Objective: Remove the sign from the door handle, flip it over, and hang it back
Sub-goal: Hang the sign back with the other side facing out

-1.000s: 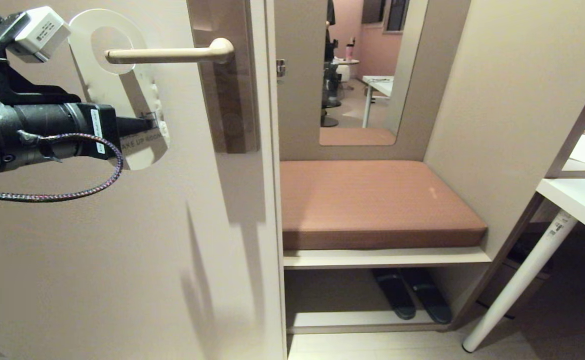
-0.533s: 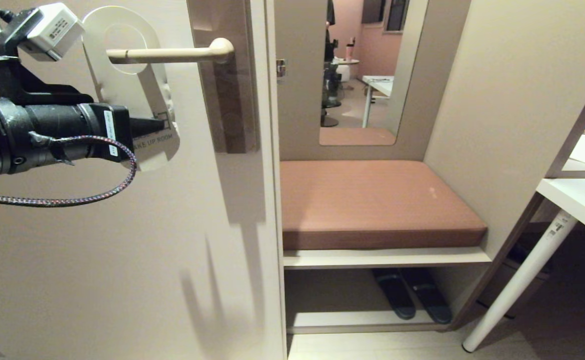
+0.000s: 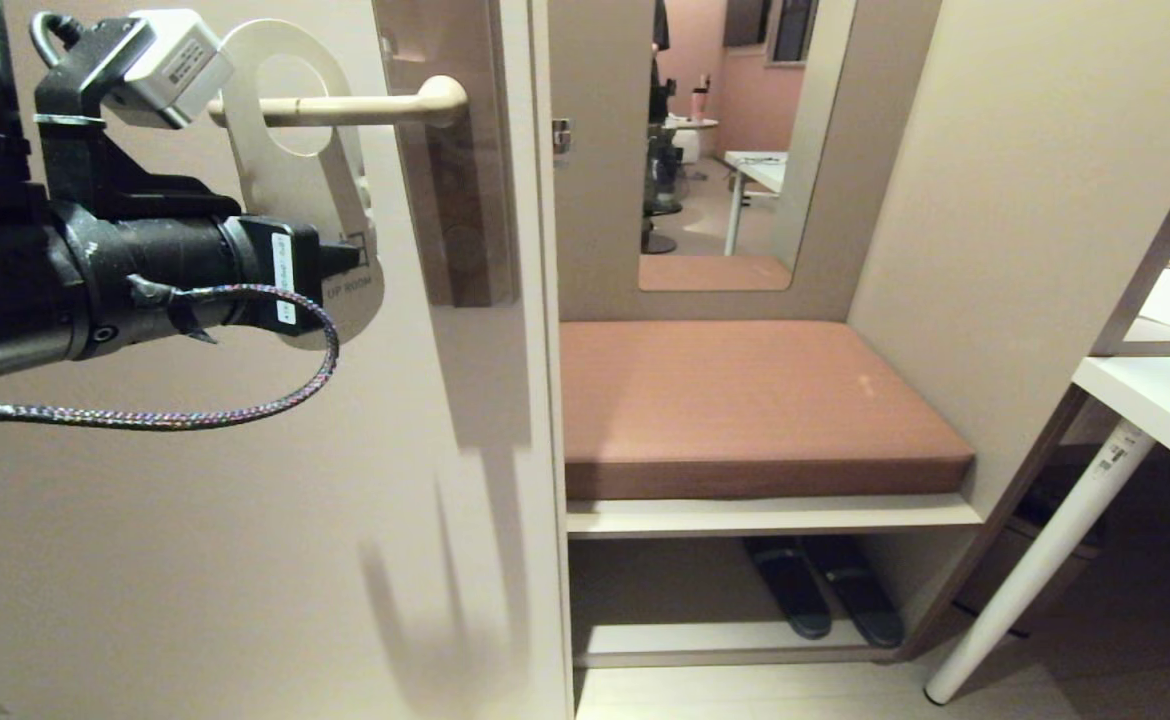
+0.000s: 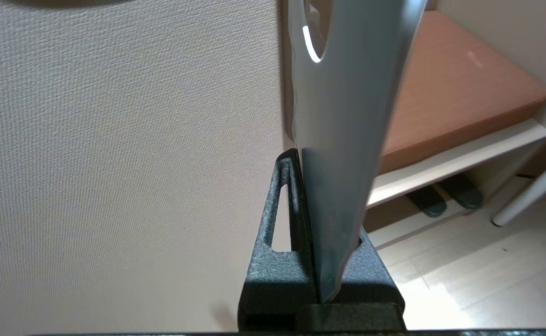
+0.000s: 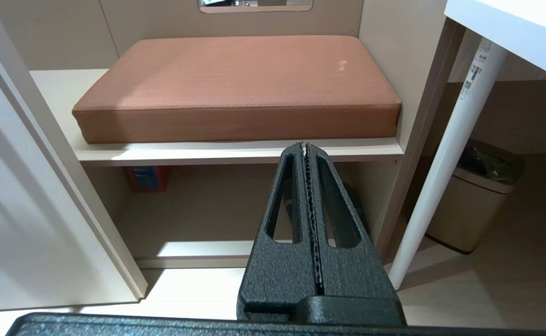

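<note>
Left claw (image 3: 350, 262): clamped flat on the lower end of the sign (image 3: 310, 185), fingers pressed against both faces, level with the door (image 3: 195, 500) and just beside it; in the left wrist view, card edge wedged between the black fingers (image 4: 282, 219).

Sign: white face outward, lettering "UP ROOM" partly legible beside the claw; slightly tilted, oval hole threaded over the door handle (image 3: 365, 105), lever bar passing through the hole near its middle.

Door handle: cream lever, horizontal, free end to the left behind the wrist camera, pivot end on a tall brown-grey plate (image 3: 455, 200).

Right claw (image 5: 306, 154): fully closed, nothing between the fingers, low before the shelf unit (image 5: 235, 151), well apart from the door.

Surroundings: brown cushion (image 3: 745, 400) on the shelf, dark slippers (image 3: 825, 590) beneath, white worktop (image 3: 1160, 395) at right.
</note>
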Available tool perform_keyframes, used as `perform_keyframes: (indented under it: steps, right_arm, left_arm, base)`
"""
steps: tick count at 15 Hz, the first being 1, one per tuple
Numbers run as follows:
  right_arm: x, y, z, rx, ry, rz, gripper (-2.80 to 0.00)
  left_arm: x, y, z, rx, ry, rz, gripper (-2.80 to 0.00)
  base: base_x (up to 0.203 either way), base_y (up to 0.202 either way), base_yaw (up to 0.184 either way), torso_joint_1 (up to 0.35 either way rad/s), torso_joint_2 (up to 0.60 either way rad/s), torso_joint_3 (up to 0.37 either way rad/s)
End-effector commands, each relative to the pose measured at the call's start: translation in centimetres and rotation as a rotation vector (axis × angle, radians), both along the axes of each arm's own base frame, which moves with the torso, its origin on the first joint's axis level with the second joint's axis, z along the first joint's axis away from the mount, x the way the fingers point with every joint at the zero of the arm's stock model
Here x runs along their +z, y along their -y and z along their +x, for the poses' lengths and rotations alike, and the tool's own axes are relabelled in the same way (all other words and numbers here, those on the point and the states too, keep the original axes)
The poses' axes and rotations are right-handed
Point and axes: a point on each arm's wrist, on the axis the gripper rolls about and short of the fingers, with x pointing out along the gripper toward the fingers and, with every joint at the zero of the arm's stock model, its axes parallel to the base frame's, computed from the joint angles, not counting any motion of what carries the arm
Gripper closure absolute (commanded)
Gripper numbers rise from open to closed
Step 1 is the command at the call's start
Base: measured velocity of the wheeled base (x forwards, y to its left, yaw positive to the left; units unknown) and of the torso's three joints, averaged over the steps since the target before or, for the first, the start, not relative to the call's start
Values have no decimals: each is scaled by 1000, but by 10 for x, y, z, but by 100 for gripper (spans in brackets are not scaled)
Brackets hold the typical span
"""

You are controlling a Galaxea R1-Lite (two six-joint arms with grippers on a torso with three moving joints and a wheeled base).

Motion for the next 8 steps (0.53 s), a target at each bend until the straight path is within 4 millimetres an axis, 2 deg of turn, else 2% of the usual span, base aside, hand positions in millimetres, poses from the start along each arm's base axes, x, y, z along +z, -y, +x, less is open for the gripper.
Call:
perform_keyframes:
  steps: [1,8]
  right_arm:
    - [0,0,0,0,-1,0,0]
    - [0,0,0,0,-1,0,0]
  left_arm:
    - [-1,12,1,15,0,13,0]
    - [0,45,6,46,13,35,0]
  base:
    - [0,0,0,0,0,0]
    - [0,0,0,0,0,0]
